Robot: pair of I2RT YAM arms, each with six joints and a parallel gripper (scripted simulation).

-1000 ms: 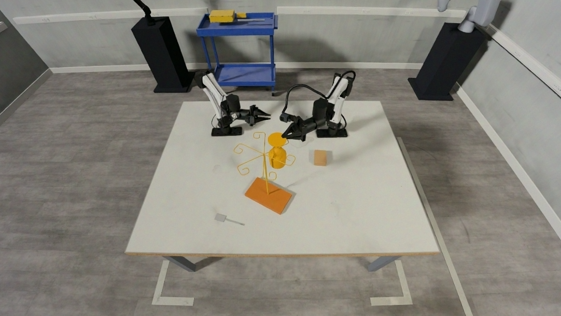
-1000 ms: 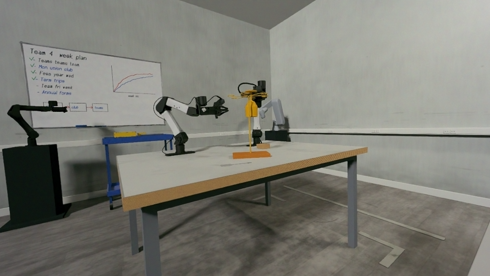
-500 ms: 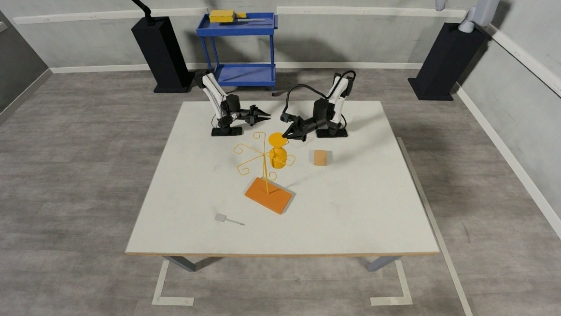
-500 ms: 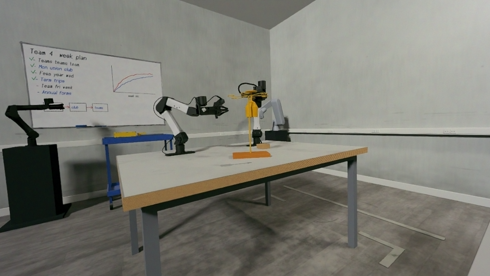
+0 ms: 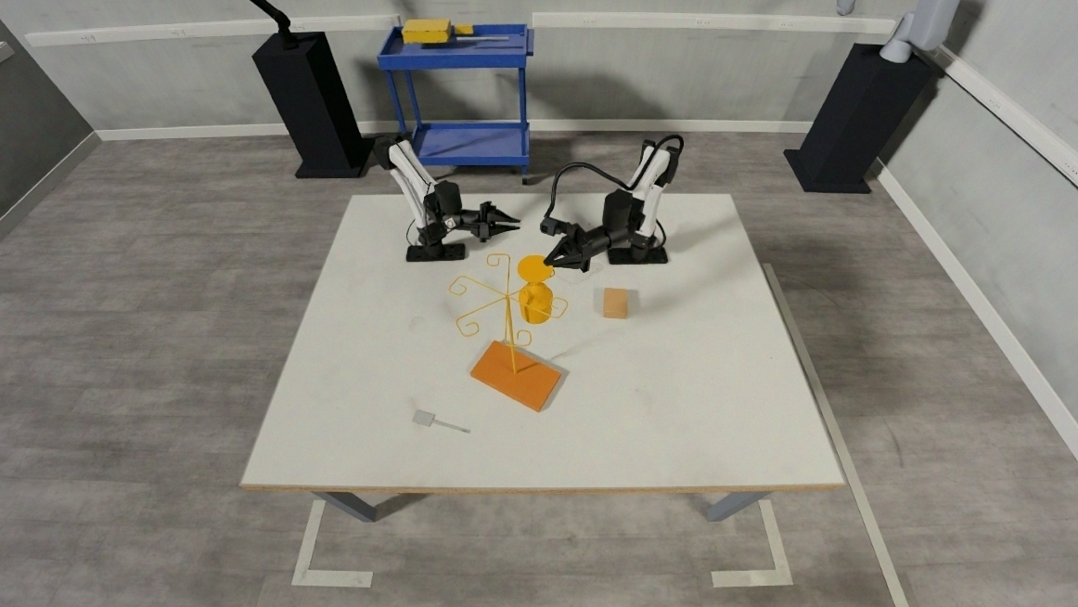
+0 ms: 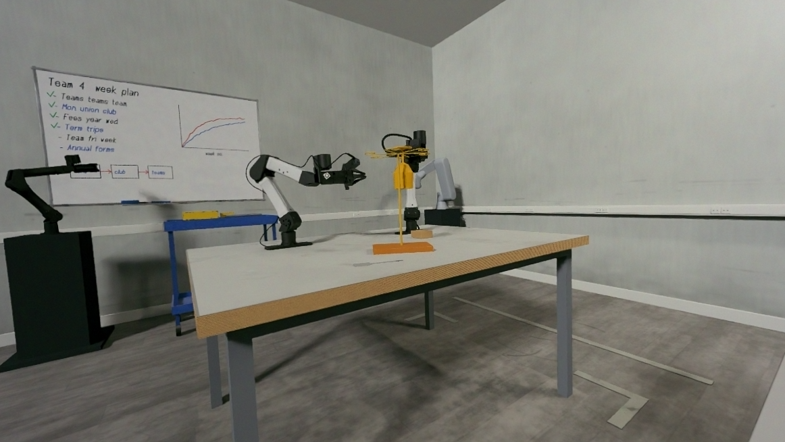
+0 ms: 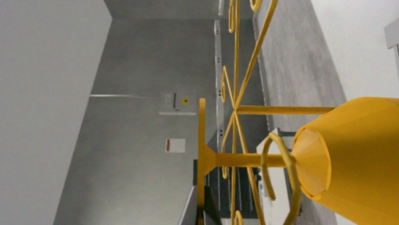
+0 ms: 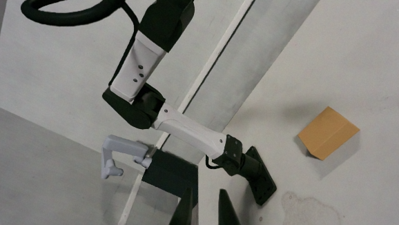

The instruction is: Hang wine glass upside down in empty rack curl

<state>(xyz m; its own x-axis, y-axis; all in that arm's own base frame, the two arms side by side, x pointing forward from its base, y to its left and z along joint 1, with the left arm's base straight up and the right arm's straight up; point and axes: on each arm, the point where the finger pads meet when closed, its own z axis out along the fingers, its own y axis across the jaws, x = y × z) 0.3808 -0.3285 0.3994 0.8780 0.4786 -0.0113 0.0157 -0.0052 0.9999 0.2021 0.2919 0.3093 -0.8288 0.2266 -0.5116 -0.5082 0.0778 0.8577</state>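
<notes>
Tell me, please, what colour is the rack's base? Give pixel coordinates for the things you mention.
The base (image 5: 536,384) (image 6: 402,249) is plain orange; it shows best in the top view.

Wire and glass crowd the two o'clock side; the nine o'clock approach is more open

With twelve at the top view's far edge, the rack (image 5: 512,355) (image 6: 400,205) (image 7: 293,110) fans its curls outward. At two, the wine glass (image 5: 536,303) (image 6: 402,175) (image 7: 362,155) and left gripper (image 5: 548,264) (image 7: 201,192) block passage; a curl crosses close by the stem, contact unclear. The right gripper (image 5: 519,223) (image 6: 364,175) (image 8: 206,194) obstructs twelve. Outside the curls, nine offers room. At three, the block (image 5: 615,303) (image 6: 421,234) (image 8: 326,134) sits low, with space above.
</notes>
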